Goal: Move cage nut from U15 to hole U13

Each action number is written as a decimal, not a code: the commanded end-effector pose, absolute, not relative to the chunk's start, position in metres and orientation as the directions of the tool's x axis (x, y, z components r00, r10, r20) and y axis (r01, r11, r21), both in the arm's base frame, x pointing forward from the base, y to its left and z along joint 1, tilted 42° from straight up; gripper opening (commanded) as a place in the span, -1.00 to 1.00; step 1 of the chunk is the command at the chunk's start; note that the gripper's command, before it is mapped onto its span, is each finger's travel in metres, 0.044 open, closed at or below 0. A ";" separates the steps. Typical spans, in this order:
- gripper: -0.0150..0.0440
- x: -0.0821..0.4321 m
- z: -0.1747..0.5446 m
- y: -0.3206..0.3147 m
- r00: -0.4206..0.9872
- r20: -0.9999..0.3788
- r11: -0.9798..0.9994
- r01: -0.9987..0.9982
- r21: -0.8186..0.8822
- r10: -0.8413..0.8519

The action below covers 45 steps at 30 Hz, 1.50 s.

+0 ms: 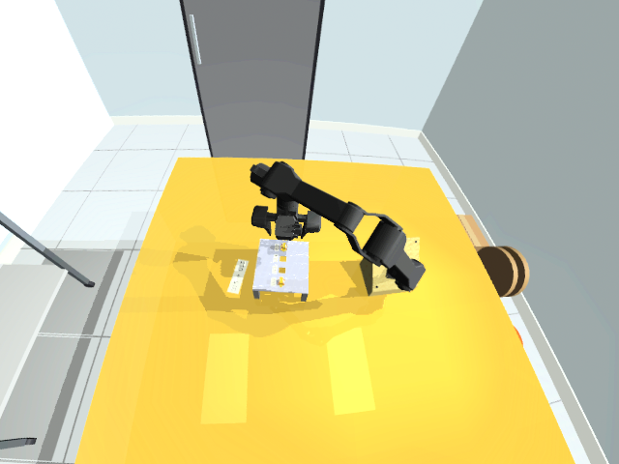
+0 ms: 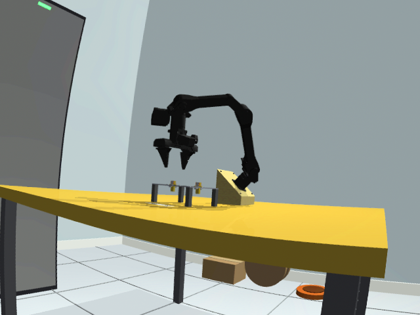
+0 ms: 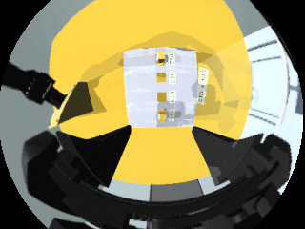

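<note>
My gripper (image 1: 285, 235) (image 2: 174, 167) (image 3: 162, 128) is open and empty, pointing down above the rail plate's back edge. The pale rail plate (image 1: 297, 270) (image 3: 140, 95) stands on dark legs. The U15 cage nut (image 1: 283, 246) (image 2: 172, 186) (image 3: 162, 115), yellow and silver, sits in the hole nearest the gripper. The other cage nut (image 1: 281, 280) (image 2: 198, 187) (image 3: 161, 58) sits at the opposite end. Between them are two empty holes: U13 (image 1: 281, 270) (image 3: 161, 77) beside the other nut, and U14 (image 1: 282, 258) (image 3: 161, 96) beside the U15 nut. The wings' state is too small to tell.
A white label card (image 1: 237, 275) (image 3: 203, 86) lies on the yellow table (image 1: 280, 379) (image 2: 288, 224) left of the plate in the top view. The arm's wedge-shaped base block (image 1: 372, 279) (image 2: 228, 193) stands right of the plate there, with the arm arching over from it.
</note>
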<state>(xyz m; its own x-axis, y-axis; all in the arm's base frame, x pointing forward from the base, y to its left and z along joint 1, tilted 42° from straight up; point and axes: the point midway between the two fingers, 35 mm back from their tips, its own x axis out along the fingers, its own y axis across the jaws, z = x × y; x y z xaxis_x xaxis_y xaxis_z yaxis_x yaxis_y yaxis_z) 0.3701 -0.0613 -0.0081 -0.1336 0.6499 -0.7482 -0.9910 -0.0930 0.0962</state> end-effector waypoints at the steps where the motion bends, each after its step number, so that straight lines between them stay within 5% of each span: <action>1: 1.00 0.372 -0.020 -0.052 -0.130 -0.753 -0.107 -0.991 0.080 0.645; 6: 1.00 0.369 -0.033 -0.040 -0.130 -0.753 -0.107 -0.991 0.079 0.646; 18: -0.07 0.369 -0.033 -0.040 -0.130 -0.753 -0.107 -0.991 0.079 0.646; 45: -0.08 0.366 -0.050 -0.025 -0.130 -0.752 -0.107 -0.991 0.079 0.646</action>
